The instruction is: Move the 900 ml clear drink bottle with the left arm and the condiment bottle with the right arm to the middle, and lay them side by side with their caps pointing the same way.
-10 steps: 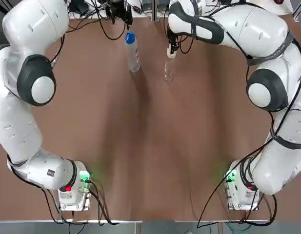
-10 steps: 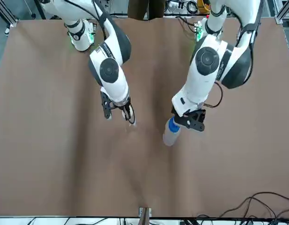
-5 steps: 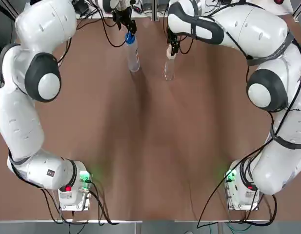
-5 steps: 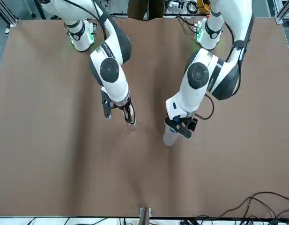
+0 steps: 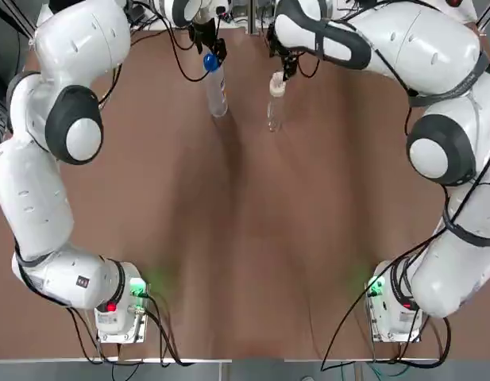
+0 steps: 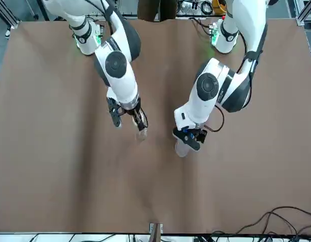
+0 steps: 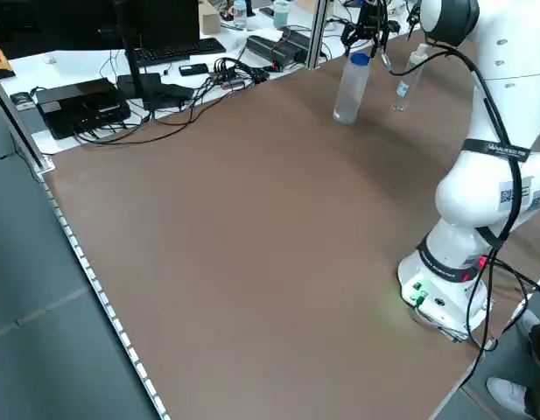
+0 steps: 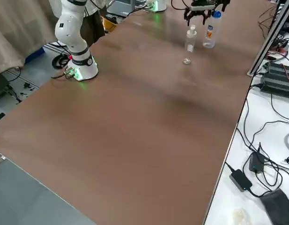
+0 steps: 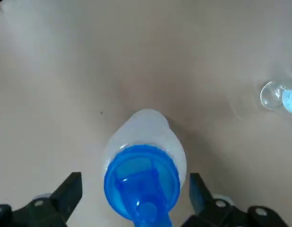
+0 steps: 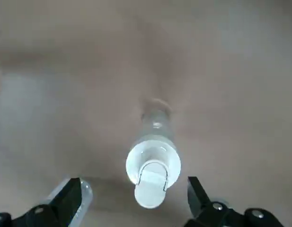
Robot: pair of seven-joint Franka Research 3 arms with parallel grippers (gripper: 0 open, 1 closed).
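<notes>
Claws over two standing bottles
The left claw [image 9: 135, 191] is spread open over the blue-capped drink bottle [image 9: 145, 142]; the right claw [image 10: 132, 194] is spread open over the white-capped condiment bottle [image 10: 153, 163]

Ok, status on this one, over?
Left gripper, right gripper: jaws open, nothing held. Blue-capped clear plastic drink bottle, white-capped small clear condiment bottle: upright, one under each. Nothing in the way.

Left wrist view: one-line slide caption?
Left gripper, fingers open either side of the blue cap of the upright clear drink bottle on the brown table.
</notes>
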